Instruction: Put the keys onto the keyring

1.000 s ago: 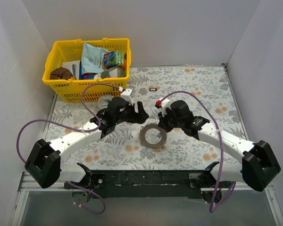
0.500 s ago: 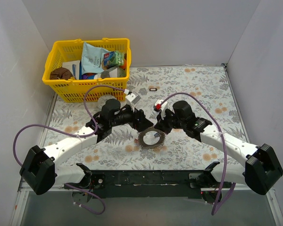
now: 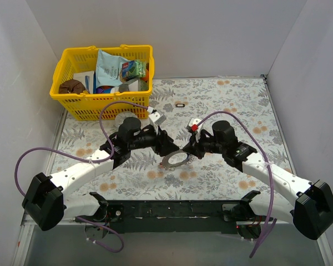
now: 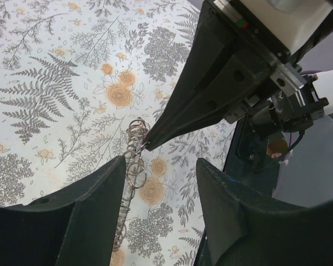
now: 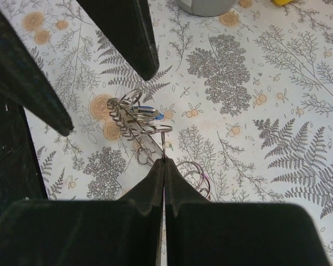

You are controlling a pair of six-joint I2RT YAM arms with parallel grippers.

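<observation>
one keyring [image 4: 134, 169], one blue key [image 5: 147, 112], left tool [image 4: 161, 164], right tool [image 5: 164, 164]

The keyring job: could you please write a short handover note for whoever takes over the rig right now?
Right gripper: shut, pinching the keyring by one wire at its edge and holding it tilted on edge.
Left gripper: open, with its fingers above the ring, not gripping.
Keys: one blue-headed piece sits among the ring's loops. Whether it is threaded on is unclear, and no other key shows clearly.
Done: ring picked up and presented.
Left: steady the ring with the left gripper, find the other keys and thread them on.
</observation>
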